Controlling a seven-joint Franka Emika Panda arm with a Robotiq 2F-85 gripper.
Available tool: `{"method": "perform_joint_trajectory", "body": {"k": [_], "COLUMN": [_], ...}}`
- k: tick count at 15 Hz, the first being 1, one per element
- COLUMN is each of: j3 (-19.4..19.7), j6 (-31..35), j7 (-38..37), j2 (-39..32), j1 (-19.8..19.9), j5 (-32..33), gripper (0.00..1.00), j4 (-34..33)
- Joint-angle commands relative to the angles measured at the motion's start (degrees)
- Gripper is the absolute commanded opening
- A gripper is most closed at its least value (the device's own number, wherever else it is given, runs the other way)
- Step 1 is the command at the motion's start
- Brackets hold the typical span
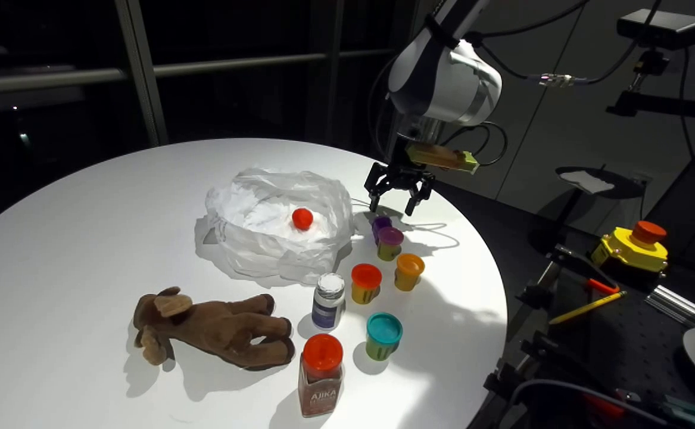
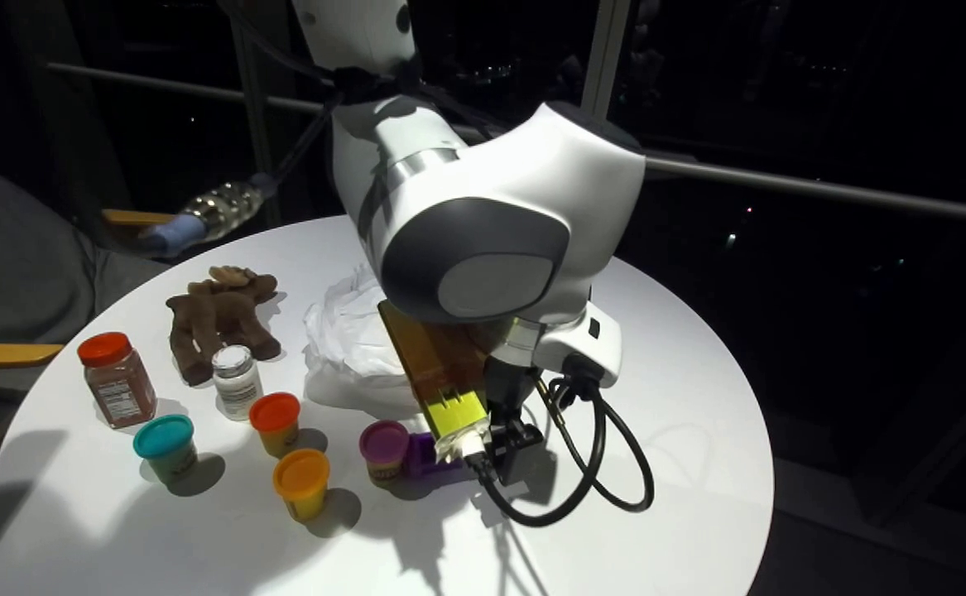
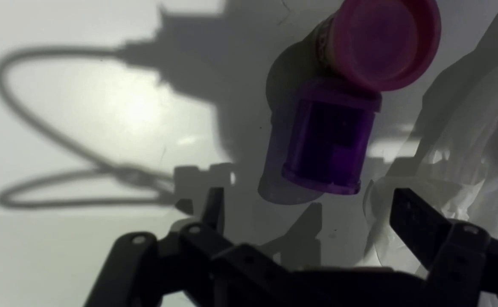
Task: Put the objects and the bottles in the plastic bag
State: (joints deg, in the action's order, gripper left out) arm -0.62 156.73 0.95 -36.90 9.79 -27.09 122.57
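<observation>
You are in what looks like a robotics lab. Take the round white table as your landmark: the robot arm reaches over it. In an exterior view, beside the table, you see a camera on a bracket, a yellow emergency-stop box and a dark perforated board. Beyond the table, in both exterior views, you face dark windows crossed by metal rails. Next to the table you have a grey chair with wooden arms.

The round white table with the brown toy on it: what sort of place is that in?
Probably a robot lab: there's a white robot arm, what looks like a mounted camera, and a yellow box topped by a red button.
</observation>
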Motion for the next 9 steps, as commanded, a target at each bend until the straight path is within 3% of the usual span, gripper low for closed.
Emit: {"method": "perform_joint_trajectory", "body": {"k": [1,6,7,9], "j3": [-0.91,-1.21,-1.31,-1.44], "j6": [-2.29,-4.55,-4.86,-5.18], "j7": [-2.93,-4.20,-4.38,-4.68], "j2": [-2.36,-4.32,-4.32,-4.09], "j1": [0.63,0.71,0.69,0.74], "j5": [1.60,1.34,1.24,0.93], "gripper": [1.00,1.00,0.79,0.66], "j4": [-2.75,-4.53,-4.64,-4.82]}}
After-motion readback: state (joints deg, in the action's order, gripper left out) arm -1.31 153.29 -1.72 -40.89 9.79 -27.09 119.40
